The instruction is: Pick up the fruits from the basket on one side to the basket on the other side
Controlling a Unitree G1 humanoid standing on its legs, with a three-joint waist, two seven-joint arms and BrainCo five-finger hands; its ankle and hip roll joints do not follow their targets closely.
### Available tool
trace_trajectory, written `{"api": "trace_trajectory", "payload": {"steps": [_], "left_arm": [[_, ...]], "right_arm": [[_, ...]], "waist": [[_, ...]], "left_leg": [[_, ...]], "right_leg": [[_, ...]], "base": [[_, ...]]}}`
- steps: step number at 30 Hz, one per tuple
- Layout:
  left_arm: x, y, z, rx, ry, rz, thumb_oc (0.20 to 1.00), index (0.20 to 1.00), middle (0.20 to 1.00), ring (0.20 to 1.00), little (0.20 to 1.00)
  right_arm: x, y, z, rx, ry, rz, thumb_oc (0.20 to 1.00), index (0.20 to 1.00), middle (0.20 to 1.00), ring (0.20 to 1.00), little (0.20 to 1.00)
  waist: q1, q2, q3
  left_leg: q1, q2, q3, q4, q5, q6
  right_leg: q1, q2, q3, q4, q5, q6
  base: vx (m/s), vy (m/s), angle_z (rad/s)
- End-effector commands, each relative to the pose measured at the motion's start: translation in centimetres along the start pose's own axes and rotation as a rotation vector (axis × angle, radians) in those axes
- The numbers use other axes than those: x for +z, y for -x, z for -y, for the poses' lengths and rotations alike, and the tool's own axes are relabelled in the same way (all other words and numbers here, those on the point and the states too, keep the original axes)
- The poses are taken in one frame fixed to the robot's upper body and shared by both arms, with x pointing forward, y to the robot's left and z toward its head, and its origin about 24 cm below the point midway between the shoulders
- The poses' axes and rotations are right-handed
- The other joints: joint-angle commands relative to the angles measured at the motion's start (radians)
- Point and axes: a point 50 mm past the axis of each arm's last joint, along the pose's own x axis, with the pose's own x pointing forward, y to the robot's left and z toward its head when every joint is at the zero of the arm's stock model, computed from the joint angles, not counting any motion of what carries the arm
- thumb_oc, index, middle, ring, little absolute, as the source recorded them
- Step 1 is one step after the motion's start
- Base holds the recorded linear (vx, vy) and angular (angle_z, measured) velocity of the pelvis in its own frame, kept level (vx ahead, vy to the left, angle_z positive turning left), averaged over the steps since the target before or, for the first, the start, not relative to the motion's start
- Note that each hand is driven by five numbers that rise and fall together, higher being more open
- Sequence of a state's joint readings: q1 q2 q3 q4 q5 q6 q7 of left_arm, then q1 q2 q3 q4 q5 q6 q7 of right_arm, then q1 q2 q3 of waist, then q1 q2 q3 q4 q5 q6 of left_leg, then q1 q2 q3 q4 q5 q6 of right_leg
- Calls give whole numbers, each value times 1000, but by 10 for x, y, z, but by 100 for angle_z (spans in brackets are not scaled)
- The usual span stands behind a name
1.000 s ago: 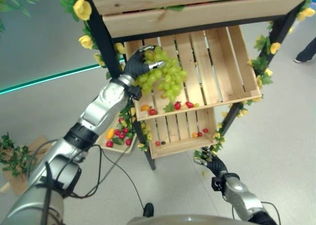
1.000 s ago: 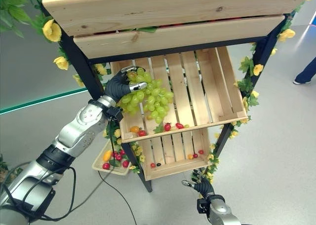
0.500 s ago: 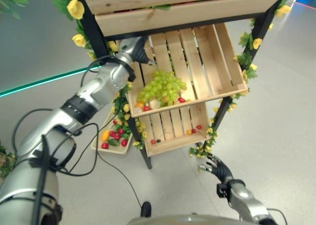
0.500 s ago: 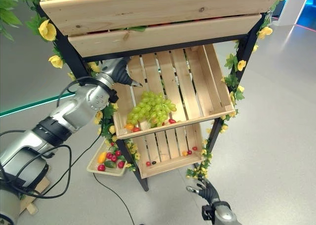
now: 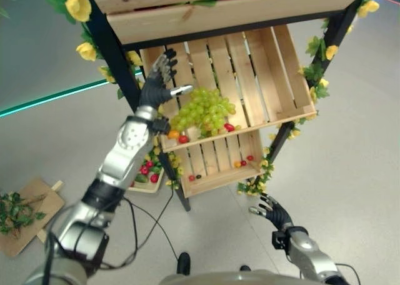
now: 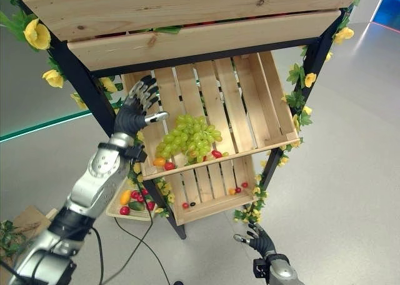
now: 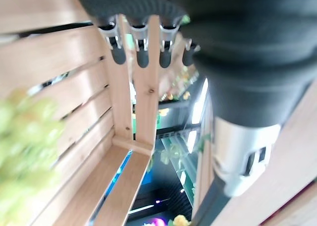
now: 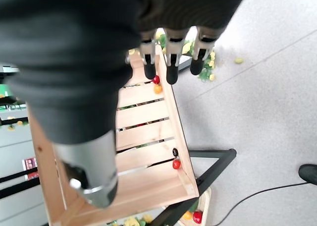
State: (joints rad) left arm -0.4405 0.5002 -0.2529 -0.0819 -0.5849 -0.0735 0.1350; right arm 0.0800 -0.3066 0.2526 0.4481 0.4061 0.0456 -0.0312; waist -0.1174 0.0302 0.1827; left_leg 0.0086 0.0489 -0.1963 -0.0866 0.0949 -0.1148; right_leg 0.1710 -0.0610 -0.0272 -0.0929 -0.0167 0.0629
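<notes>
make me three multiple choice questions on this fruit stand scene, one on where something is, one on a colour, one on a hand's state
1. Where does the bunch of grapes lie?
A. on the floor
B. in the middle wooden crate, near its front left
C. in the robot's right hand

2. What colour are the grapes?
A. green
B. dark purple
C. red

3. How is the left hand?
A. curled round the grapes
B. shut in a fist, holding nothing
C. open, fingers spread, beside the grapes

Answers:
1 B: the bunch rests on the crate's slats by its front edge, among small red and orange fruits.
2 A: every grape in the bunch is pale green.
3 C: the fingers are straight and spread at the crate's left side, with the bunch lying free next to them; the right hand hangs low over the floor.
</notes>
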Motion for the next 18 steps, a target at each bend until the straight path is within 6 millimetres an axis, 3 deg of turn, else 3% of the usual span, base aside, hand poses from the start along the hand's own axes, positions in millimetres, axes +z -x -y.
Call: {"api": "trace_trajectory", "payload": {"steps": [1, 3, 10, 18], "left_arm": [[34, -6, -8, -71, 67, 121, 1000, 1000, 1000, 1000, 1000], [31, -1, 6, -135, 174, 113, 1000, 1000, 1000, 1000, 1000], [34, 12, 57, -379, 265, 97, 1000, 1000, 1000, 1000, 1000], [20, 24, 85, -472, 305, 38, 1000, 1000, 1000, 1000, 1000]], "right_arm": [[28, -4, -10, 32, -46, 127, 1000, 1000, 1000, 1000, 1000], [28, -5, -12, 44, -46, 125, 1000, 1000, 1000, 1000, 1000], [31, -4, -15, 63, -47, 130, 1000, 1000, 1000, 1000, 1000], [32, -2, -17, 64, -65, 139, 1000, 1000, 1000, 1000, 1000]], "waist": [[36, -57, -19], [38, -61, -21], [38, -76, -19], [28, -94, -18]], "left_leg": [[38, 2, -4, 104, -180, 13], [39, -1, -5, 103, -182, 17], [39, -12, 0, 108, -192, 29], [34, -23, 29, 129, -209, 48]], "right_leg": [[-28, -46, -15, 23, -86, 52], [-28, -49, -14, 23, -86, 52], [-35, -57, -7, 27, -84, 56], [-52, -71, 27, 31, -74, 65]], "base": [[5, 39, 5], [3, 44, 4], [-7, 35, 3], [-7, 43, -6]]}}
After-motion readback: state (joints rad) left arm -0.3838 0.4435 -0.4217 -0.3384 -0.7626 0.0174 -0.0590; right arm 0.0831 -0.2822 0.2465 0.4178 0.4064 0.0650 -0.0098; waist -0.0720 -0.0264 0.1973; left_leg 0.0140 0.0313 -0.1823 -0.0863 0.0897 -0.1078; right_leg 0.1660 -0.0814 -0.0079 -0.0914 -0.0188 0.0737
